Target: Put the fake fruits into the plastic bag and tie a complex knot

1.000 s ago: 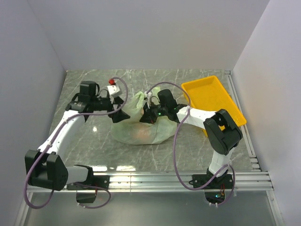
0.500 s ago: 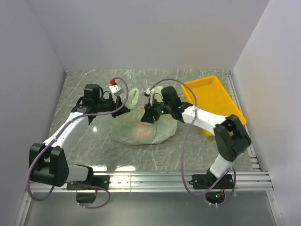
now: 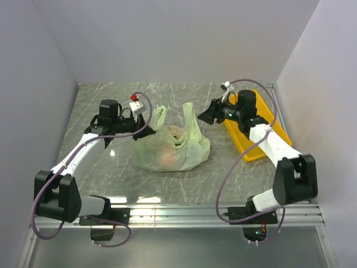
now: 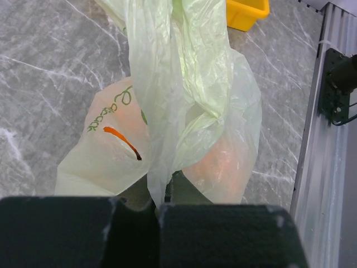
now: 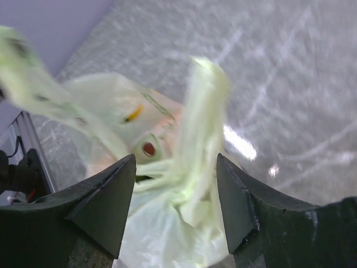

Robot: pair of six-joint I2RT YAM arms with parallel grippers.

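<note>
We log: left gripper (image 4: pixel 159 204) pinches bag (image 3: pixel 184 156) by one loop. Right gripper (image 3: pixel 205 116) open, empty; free handle (image 3: pixel 189 114) stands upright straight ahead of its fingers, nearer right arm. Fruits (image 3: pixel 166 158) inside bag.

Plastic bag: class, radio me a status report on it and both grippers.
Left gripper shut on plastic bag handle. Right gripper open, clear of bag. Fake fruits inside, handles apart. Nothing blocking.

1. The plastic bag (image 3: pixel 170 148) lay in the middle of the surface (image 3: pixel 111 167).
2. The fake fruits (image 3: pixel 166 158) sat inside it.
3. The tray (image 3: pixel 235 135) lay to its right, slightly farther back.
</note>
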